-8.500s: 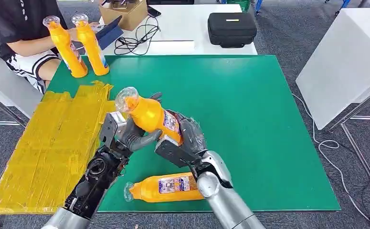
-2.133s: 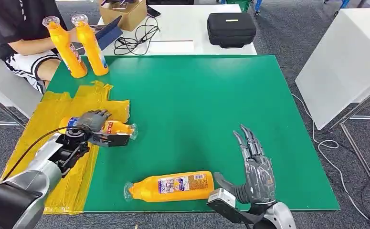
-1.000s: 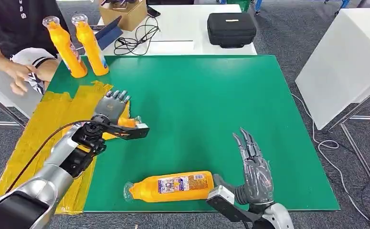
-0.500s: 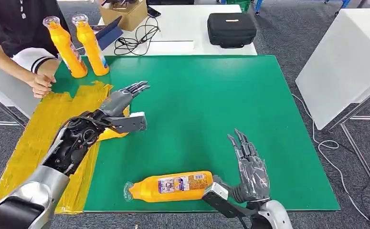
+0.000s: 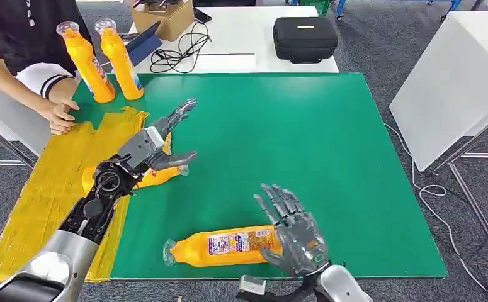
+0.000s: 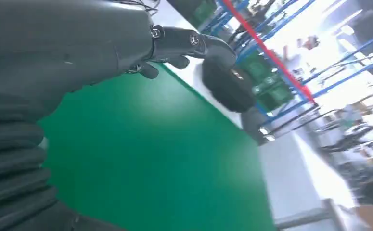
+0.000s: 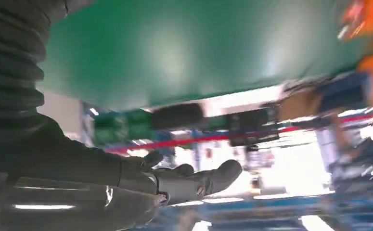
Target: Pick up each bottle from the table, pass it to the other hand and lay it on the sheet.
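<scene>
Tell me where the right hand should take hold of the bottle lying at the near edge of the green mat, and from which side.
Grip the lying bottle around its wide labelled body, probably coming down from above. It lies on its side along the near edge of the green mat, clear cap toward the robot's left, base next to the open right hand. The narrow neck gives less to hold and is farther away.

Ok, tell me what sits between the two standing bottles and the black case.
In the head view, between the standing bottles and the black case: a blue tablet and tangled black cable on the white table.
</scene>
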Controlling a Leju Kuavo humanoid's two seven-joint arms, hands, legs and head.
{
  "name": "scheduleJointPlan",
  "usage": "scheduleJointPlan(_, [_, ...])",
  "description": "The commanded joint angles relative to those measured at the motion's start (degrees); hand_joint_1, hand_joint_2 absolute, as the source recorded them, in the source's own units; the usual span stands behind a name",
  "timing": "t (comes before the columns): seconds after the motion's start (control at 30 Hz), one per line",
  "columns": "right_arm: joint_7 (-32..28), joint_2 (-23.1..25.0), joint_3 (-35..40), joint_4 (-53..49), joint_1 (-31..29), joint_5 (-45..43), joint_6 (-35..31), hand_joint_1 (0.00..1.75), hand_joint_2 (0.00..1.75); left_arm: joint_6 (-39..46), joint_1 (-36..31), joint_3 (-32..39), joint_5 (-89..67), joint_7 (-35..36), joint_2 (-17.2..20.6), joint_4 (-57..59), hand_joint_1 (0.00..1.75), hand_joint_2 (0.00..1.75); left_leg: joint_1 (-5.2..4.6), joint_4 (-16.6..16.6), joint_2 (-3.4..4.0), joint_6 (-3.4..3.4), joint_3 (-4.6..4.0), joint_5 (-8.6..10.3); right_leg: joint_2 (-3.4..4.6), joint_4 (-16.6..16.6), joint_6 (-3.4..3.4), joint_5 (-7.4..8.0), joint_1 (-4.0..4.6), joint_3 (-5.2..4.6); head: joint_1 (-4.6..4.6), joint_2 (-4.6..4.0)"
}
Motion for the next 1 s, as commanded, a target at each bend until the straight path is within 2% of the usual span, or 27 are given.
scheduleJointPlan(0.03, [2.66, -5.11, 12.0, 13.83, -8.93, 3.61, -0.23, 0.0, 1.75, -1.35, 4.25, 2.85, 7.45, -2.92, -0.84, -2.17, 0.0, 1.75, 0.04, -0.13, 0.34, -0.05, 0.37, -0.1, 0.26, -0.18, 0.07, 0.03, 0.04, 0.3, 0.0, 0.0])
scheduleJointPlan(0.13, [3.09, -4.19, 11.86, 17.85, -11.67, 3.22, 0.53, 0.0, 1.75, -2.01, 5.36, 3.1, 9.32, -2.47, -1.31, -4.23, 0.0, 1.75, 0.04, -0.09, 0.32, -0.03, 0.33, -0.11, 0.22, -0.17, 0.09, 0.02, 0.06, 0.29, 0.0, 0.0])
scheduleJointPlan(0.2, [7.49, -3.07, 11.38, 21.12, -13.11, 7.31, 2.15, 0.0, 1.75, -1.43, 6.13, 2.65, 9.27, -2.28, -1.49, -5.18, 0.0, 1.75, 0.05, -0.06, 0.22, -0.03, 0.27, -0.09, 0.14, -0.13, 0.08, 0.0, 0.06, 0.25, -0.02, 0.0])
scheduleJointPlan(0.43, [11.69, -0.62, 9.08, 25.83, -13.93, 9.06, 3.06, 0.0, 1.75, -0.15, 7.71, 2.68, 8.32, -1.7, -0.99, -5.35, 0.0, 1.75, 0.04, -0.08, 0.12, -0.04, 0.27, -0.08, 0.06, -0.13, 0.06, -0.02, 0.03, 0.27, 0.02, 0.0])
scheduleJointPlan(1.0, [11.74, 2.82, 4.99, 28.69, -14.99, 5.97, 4.29, 0.0, 1.75, -0.28, 9.11, 4.23, 6.74, -2.1, -1.79, -5.3, 0.0, 1.75, 0.05, -0.03, 0.06, -0.04, 0.21, -0.07, -0.01, -0.08, 0.07, -0.04, 0.06, 0.22, 0.0, 0.0])
